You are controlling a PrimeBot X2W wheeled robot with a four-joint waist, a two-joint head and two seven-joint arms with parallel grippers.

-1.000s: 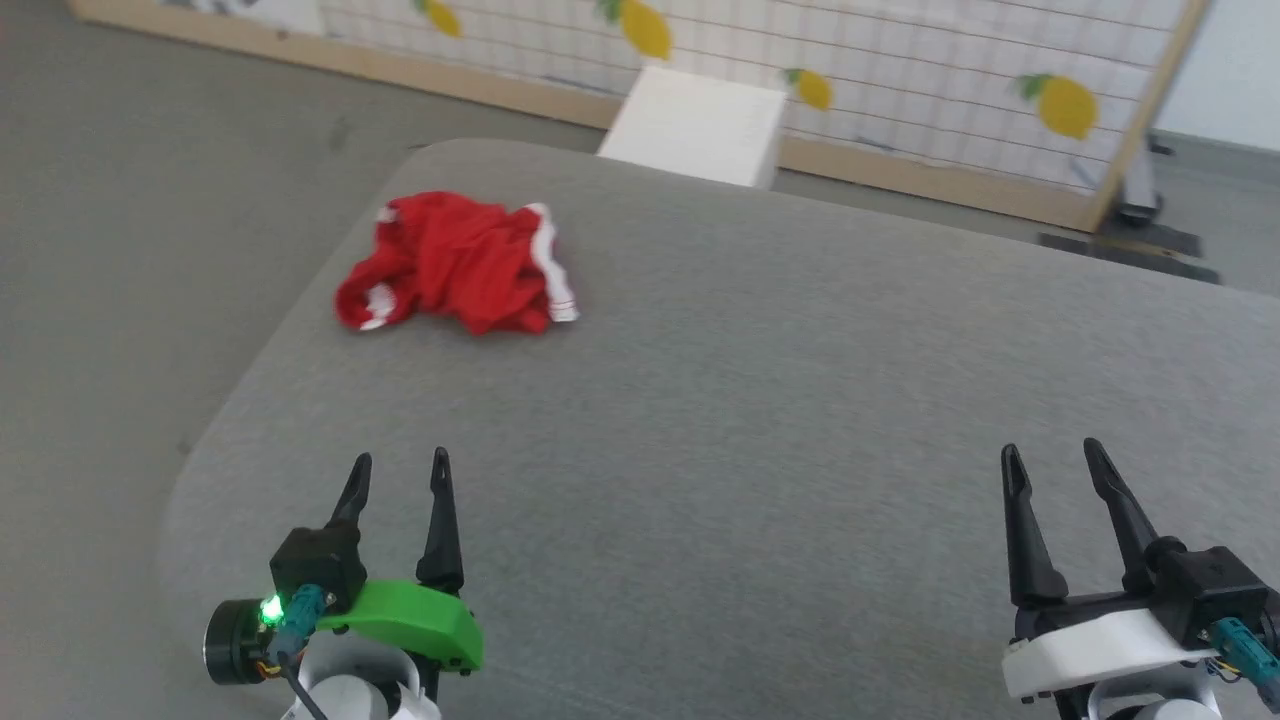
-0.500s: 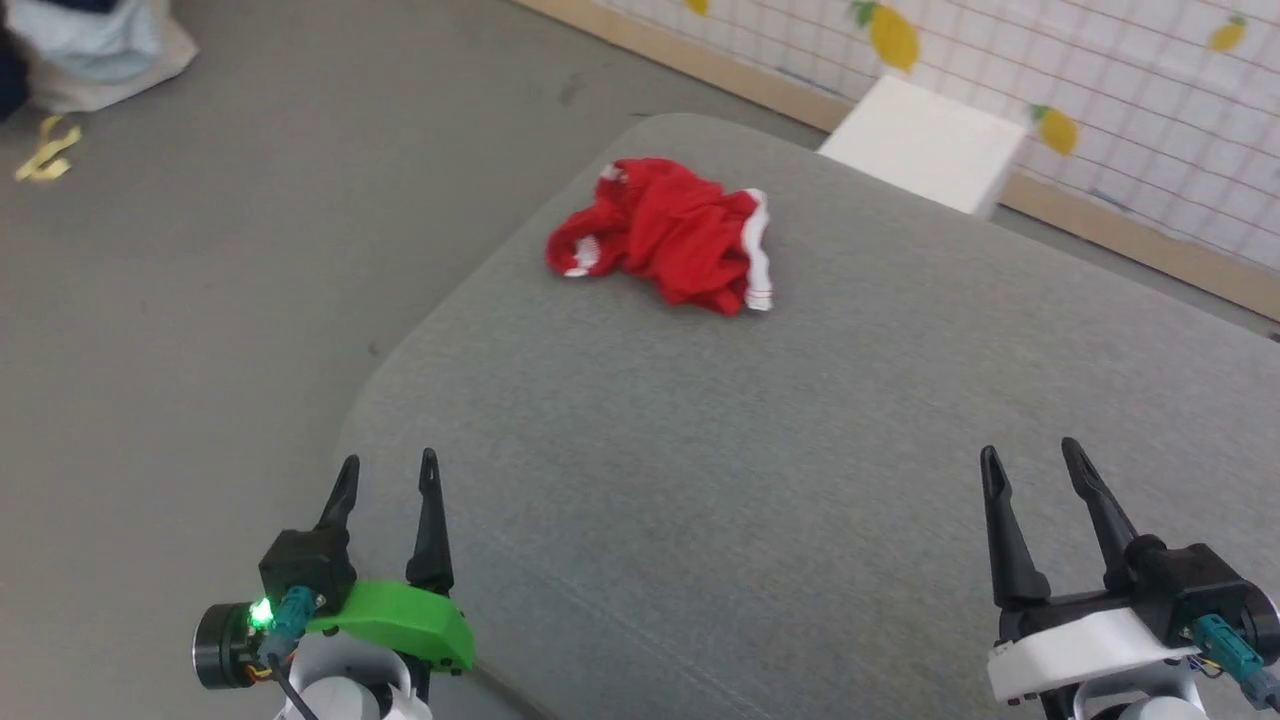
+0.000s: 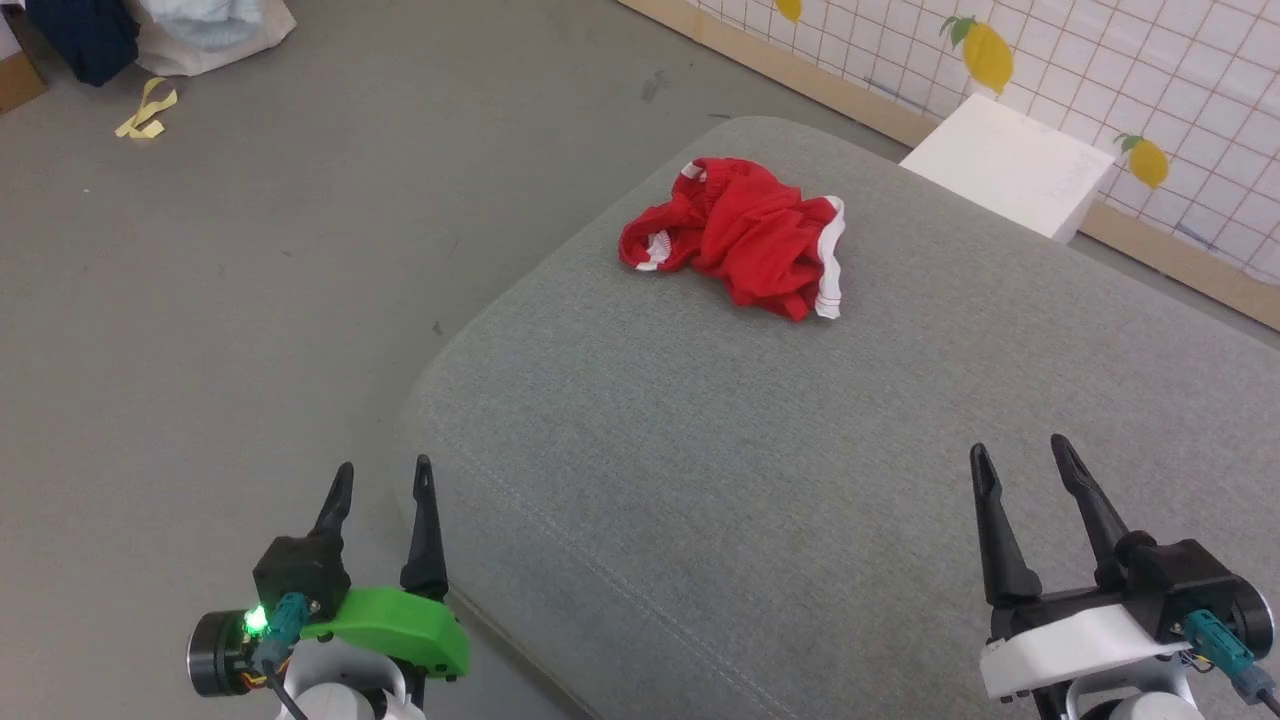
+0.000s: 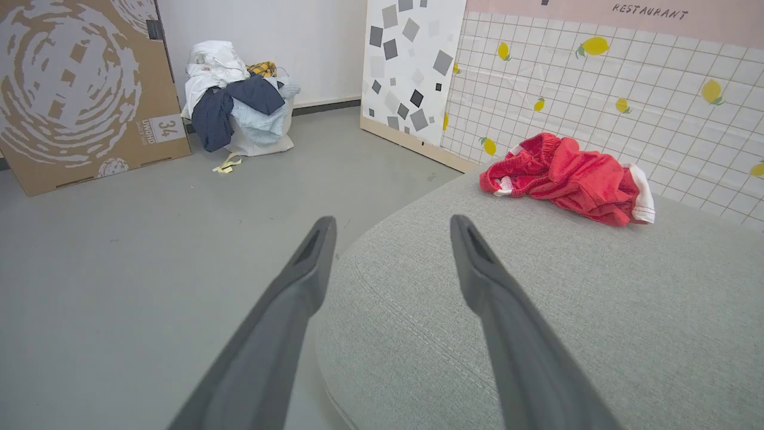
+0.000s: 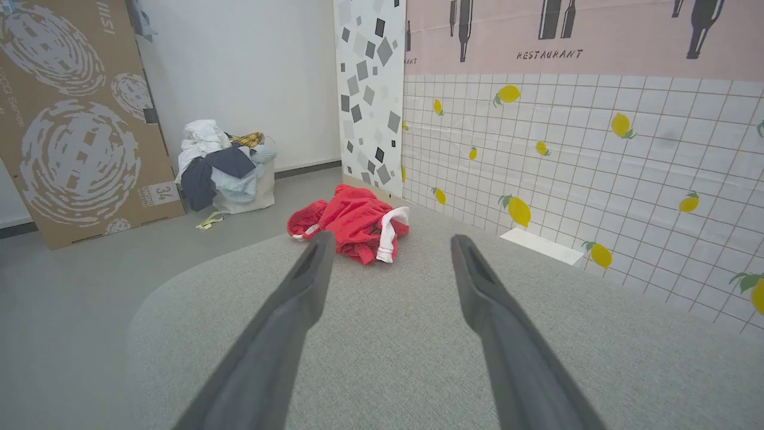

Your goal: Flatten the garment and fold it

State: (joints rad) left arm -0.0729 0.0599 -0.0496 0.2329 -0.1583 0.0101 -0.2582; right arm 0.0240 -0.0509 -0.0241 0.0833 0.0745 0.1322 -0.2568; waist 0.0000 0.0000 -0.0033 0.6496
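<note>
1. Two claws spread wide, empty: left claw (image 3: 384, 465), right claw (image 3: 1018, 446), both well apart from the garment (image 3: 745, 240).
2. It lies crumpled near the cushion's (image 3: 760, 480) far left corner.
3. Looks light and floppy; pinch the white-trimmed edges, I'd say.

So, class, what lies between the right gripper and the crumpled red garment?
Only bare grey fabric surface: in the head view the stretch from the right gripper to the garment holds nothing else.
</note>
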